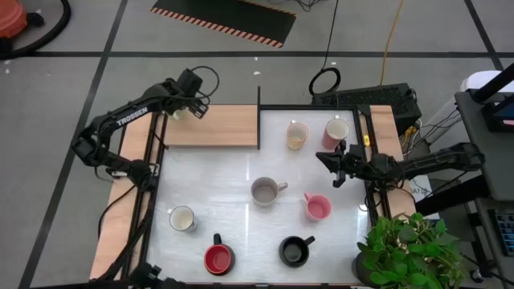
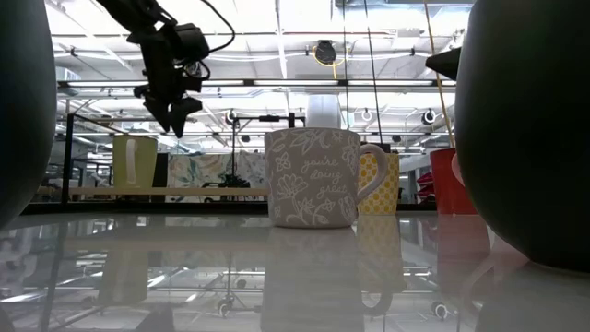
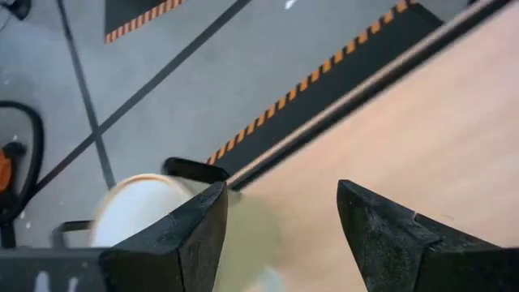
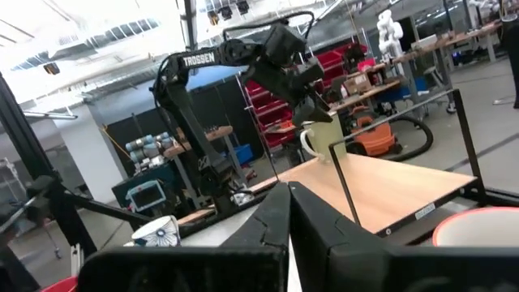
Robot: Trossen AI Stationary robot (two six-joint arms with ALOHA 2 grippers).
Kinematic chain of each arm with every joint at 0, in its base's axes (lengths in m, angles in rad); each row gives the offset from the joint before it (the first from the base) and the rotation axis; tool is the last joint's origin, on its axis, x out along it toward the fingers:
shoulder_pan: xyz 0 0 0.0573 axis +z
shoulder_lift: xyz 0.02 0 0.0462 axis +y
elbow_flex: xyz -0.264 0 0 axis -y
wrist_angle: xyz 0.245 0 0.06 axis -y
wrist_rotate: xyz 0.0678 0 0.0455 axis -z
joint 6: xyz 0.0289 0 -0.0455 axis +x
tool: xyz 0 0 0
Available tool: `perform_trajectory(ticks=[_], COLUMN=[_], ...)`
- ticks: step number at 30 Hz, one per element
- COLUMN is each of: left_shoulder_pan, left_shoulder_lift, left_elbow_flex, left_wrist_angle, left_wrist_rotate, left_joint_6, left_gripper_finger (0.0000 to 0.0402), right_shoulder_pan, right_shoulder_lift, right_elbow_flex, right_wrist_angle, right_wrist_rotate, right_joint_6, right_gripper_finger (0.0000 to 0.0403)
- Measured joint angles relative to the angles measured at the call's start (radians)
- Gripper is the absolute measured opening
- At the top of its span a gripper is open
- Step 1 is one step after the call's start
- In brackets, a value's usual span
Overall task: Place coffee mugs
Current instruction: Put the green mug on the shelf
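The left claw (image 1: 186,103) is seen held over the far left corner of the wooden shelf (image 1: 221,127), its fingers (image 3: 182,243) spread wide with nothing between them; just beneath it a cream mug (image 1: 178,112) stands on the shelf's corner, largely hidden by the claw from above and blurred in the left wrist view, though it is shown upright and clear of the claw in the low view (image 2: 135,162); the right claw (image 1: 331,160) is held over the right side of the white table (image 1: 233,217), its fingers pressed together and empty in the right wrist view (image 4: 285,219).

Seven more mugs are spread over the table: a tan mug (image 1: 297,135) and a dark pink-red mug (image 1: 336,131) near the far edge; a grey mug (image 1: 266,191) at the centre; a pink mug (image 1: 317,207) to its right; a white mug (image 1: 182,218) at the left; a red mug (image 1: 218,258) and a black mug (image 1: 294,251) near the front edge.

In the low view the nearest mugs are cut off as dark masses at both edges; the grey mug's flower pattern and the tan mug's yellow pattern can be made out there.
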Motion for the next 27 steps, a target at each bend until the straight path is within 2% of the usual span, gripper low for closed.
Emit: perform_trajectory(ticks=[7, 13, 19, 27], left_shoulder_pan=[-0.088, -0.086, -0.086, -0.086], left_shoulder_lift=[0.0, 0.0, 0.0, 0.0], left_elbow_flex=[-0.101, -0.203, -0.233, -0.246], left_wrist_angle=[0.007, 0.019, 0.045, 0.026], left_wrist_rotate=[-0.034, -0.075, -0.13, -0.193], left_joint_6=[-0.067, -0.086, -0.066, -0.062], left_gripper_finger=[0.0233, 0.019, 0.0152, 0.0145], right_shoulder_pan=[0.0, 0.014, 0.056, 0.11], right_shoulder_lift=[0.043, 0.089, 0.148, 0.247], right_elbow_flex=[0.0, 0.0, 0.006, 0.071], right_wrist_angle=[0.086, 0.116, 0.192, 0.2], right_wrist_rotate=[0.0, 0.011, 0.076, 0.082], right_joint_6=[-0.002, 0.0, 0.005, -0.036], right_gripper_finger=[0.0, 0.0, 0.0, 0.0])
